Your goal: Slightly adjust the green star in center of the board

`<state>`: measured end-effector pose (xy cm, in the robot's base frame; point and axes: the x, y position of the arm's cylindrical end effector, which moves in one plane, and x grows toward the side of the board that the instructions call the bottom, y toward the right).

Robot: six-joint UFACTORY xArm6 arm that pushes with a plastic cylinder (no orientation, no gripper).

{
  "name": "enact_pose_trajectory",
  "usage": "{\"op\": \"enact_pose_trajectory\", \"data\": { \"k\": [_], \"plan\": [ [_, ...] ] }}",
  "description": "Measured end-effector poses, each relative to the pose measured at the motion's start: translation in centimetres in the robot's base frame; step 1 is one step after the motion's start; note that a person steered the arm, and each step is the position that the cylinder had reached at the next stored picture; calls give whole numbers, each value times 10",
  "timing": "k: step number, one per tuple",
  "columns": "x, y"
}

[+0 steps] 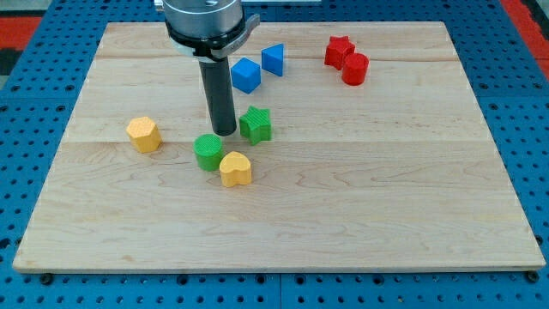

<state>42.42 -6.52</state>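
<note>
Yellow heart (235, 168) nearest | my tip (225, 133) just left of green star (256, 124) | no gripper fitted

The desk (343, 215) is a pale wooden board carrying eight blocks: green star (256, 124), green cylinder (208, 152), yellow heart (235, 168), yellow hexagonal block (144, 134), two blue blocks (245, 75) (273, 59), red star (338, 51), red cylinder (354, 69).

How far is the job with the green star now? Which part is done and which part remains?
Done: my tip has reached the green star and stands just at its left side, just behind the green round block. In hand: the nudge itself; whether the tip touches the star I cannot tell. Left: the star sits a little to the view's left of the board middle, so a small push rightward remains.
</note>
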Motion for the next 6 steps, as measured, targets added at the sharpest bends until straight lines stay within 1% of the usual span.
{"op": "enact_pose_trajectory", "data": {
  "k": [1,2,3,4,5,6],
  "plan": [
    [5,7],
    [8,33],
    [4,73],
    [-6,82],
    [3,120],
    [2,186]
  ]
}}
